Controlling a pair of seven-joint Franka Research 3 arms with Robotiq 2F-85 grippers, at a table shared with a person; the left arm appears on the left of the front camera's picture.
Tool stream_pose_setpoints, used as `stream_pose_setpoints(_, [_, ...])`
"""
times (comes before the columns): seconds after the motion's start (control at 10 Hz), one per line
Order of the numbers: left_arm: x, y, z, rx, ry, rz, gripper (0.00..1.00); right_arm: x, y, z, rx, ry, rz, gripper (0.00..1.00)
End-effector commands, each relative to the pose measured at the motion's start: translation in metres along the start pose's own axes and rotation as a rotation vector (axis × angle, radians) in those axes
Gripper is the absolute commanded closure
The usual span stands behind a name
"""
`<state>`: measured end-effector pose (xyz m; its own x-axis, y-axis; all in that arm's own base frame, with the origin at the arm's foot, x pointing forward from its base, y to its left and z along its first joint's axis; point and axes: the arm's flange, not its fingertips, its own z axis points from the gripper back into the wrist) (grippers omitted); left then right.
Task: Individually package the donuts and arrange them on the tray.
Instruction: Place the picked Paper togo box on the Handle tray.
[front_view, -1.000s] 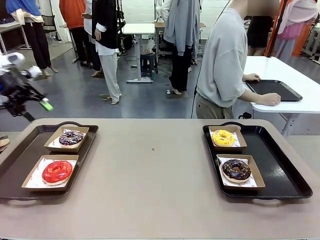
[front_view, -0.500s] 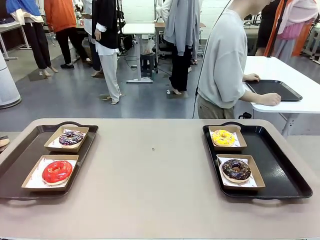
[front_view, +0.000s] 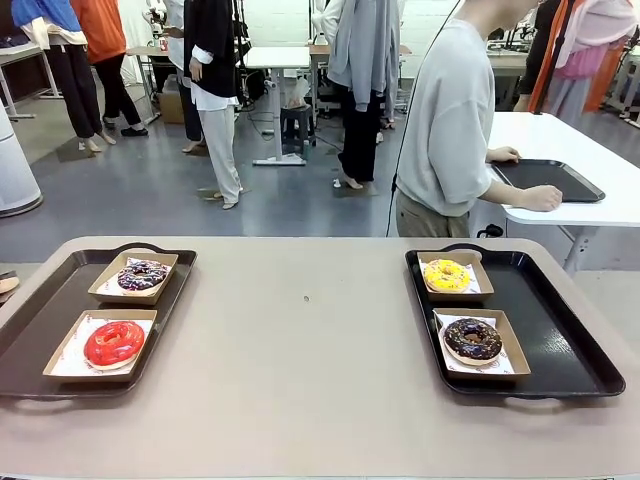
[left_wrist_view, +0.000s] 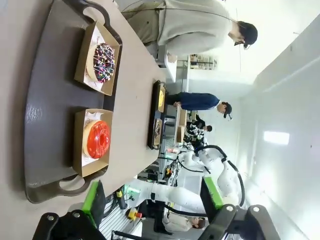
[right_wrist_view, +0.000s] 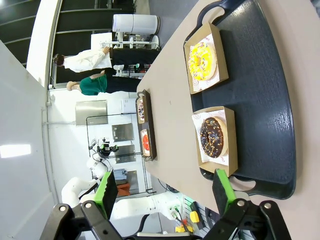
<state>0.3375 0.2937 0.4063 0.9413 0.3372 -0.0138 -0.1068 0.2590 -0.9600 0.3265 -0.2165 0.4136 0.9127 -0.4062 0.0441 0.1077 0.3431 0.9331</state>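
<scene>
Left arm gone from the front view since a second ago. Red donut (front_view: 114, 342) and purple donut (front_view: 143, 275) boxed on left tray (front_view: 40, 330); yellow donut (front_view: 446, 275) and chocolate donut (front_view: 472, 339) boxed on right tray (front_view: 560, 340). Left gripper (left_wrist_view: 152, 210) and right gripper (right_wrist_view: 165, 192) both spread wide, empty, held up clear of their trays, out of the front view. Task looks finished; best keep clear.

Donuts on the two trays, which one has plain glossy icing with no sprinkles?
The red donut, in the nearer cardboard box on the left tray. The purple donut, yellow donut and chocolate donut all carry sprinkles.
</scene>
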Motion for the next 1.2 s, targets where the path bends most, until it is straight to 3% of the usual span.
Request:
stream_pose_setpoints(0.0, [0.0058, -0.0055, -0.008, 0.019, 0.028, 0.009, 0.0, -0.0003, 0.0014, 0.0004, 0.002, 0.0, 0.003, 0.0])
stream_pose_setpoints(1.1, [0.0, 0.0, 0.0, 0.0, 0.0, 0.0, 0.0, -0.0003, 0.0014, 0.0004, 0.002, 0.0, 0.003, 0.0])
